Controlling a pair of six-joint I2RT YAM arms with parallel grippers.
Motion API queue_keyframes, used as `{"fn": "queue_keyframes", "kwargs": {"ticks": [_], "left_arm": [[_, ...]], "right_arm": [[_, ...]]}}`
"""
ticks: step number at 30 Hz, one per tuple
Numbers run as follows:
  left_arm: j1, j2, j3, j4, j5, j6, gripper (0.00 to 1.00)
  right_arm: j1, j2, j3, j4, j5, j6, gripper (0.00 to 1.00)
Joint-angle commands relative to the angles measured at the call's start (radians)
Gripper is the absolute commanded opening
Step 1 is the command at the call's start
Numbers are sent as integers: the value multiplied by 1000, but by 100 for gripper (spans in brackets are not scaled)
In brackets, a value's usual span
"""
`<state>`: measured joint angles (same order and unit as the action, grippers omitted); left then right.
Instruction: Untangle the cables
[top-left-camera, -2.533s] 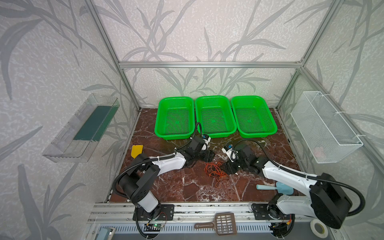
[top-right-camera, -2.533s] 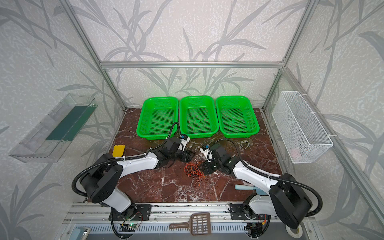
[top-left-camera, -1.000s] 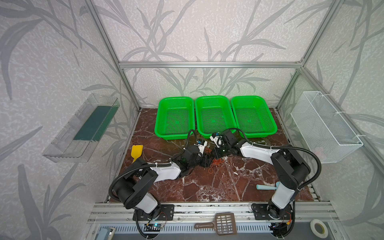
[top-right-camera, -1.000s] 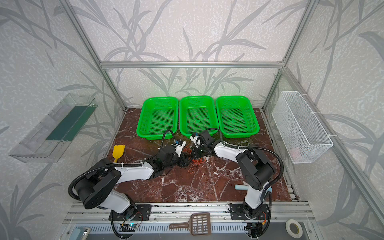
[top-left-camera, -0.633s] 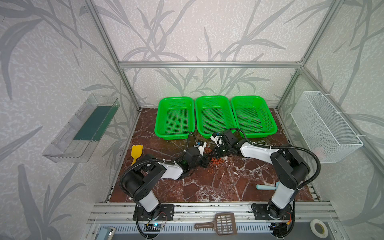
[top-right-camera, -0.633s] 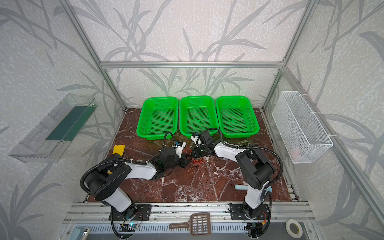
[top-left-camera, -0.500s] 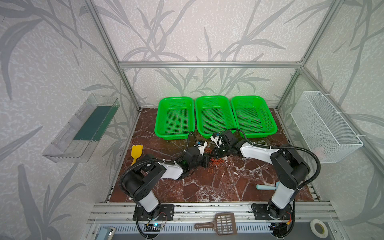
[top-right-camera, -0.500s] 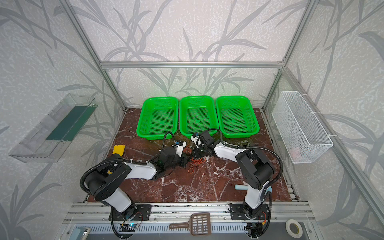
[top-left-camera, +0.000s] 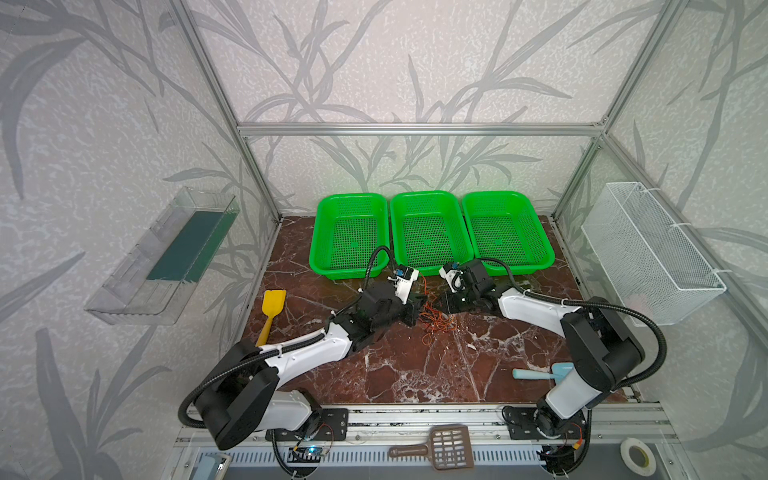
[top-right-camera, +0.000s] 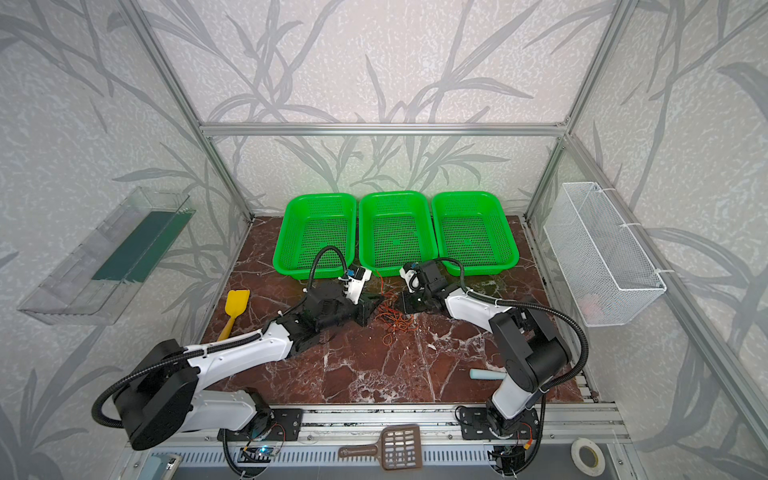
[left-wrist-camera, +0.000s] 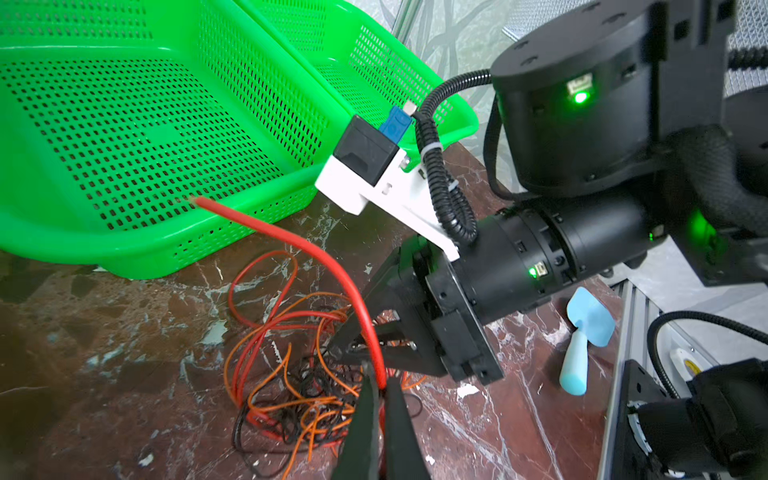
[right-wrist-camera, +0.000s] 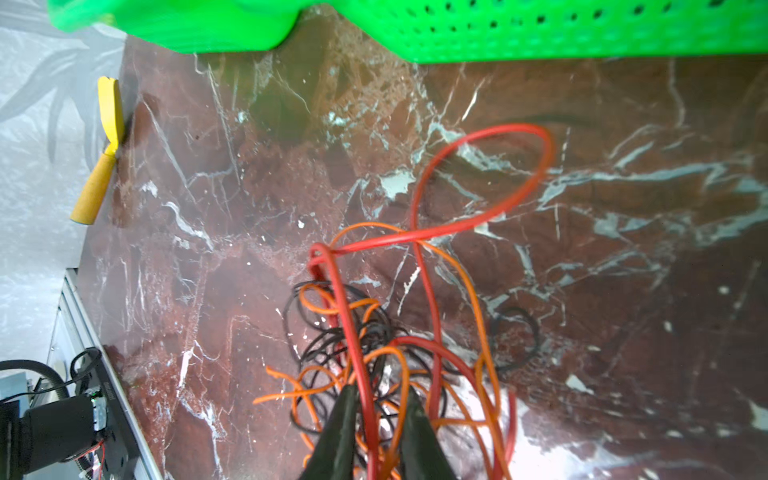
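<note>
Red cable (left-wrist-camera: 291, 240) is clamped in the closed left pincer (left-wrist-camera: 380, 384); the right pincer (right-wrist-camera: 379, 392) is held slightly parted around it, over the tangle (left-wrist-camera: 291, 399).

The left arm (top-left-camera: 307, 353) and right arm (top-left-camera: 528, 309) have white shells between round black joints. A black ribbed hose (top-left-camera: 374, 259) follows each, tied with white zip ties (left-wrist-camera: 432, 147). Black base plates (top-left-camera: 332, 428) are bolted on the metal rail (top-left-camera: 415, 419). Farthest from the rail, each wrist carries a white bracket (left-wrist-camera: 374, 187) with a blue plug (left-wrist-camera: 395, 124). Green lights (left-wrist-camera: 579, 97) glow on the right arm's joints. The left gripper (left-wrist-camera: 379, 376) has tapered black fingers (left-wrist-camera: 368, 419).
</note>
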<state>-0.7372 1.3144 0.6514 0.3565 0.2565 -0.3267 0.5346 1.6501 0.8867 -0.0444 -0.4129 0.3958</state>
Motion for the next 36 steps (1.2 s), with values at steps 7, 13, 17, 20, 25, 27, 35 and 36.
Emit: {"fn": "queue_keyframes", "kwargs": {"ticks": [7, 13, 17, 20, 25, 27, 35, 36], "left_arm": [[3, -45, 138, -205, 74, 145, 0], [10, 28, 158, -233, 167, 145, 0], [13, 48, 160, -197, 172, 143, 0], [15, 62, 175, -207, 162, 154, 0], [19, 59, 168, -190, 159, 156, 0], [19, 55, 161, -184, 165, 160, 0], [19, 61, 157, -178, 170, 183, 0], [19, 62, 158, -174, 170, 184, 0]], "right_arm": [[-17, -47, -60, -15, 21, -11, 29], [-16, -172, -79, 9, 14, -114, 45], [-17, -261, -105, 10, 34, -201, 53], [-17, -324, -143, 42, 22, -247, 57], [-16, -388, -216, 153, -40, -250, 58], [-16, -402, -235, 206, -40, -214, 58], [-21, -439, -173, 252, -45, 7, 56], [-21, -439, -167, 256, -42, 29, 56]]}}
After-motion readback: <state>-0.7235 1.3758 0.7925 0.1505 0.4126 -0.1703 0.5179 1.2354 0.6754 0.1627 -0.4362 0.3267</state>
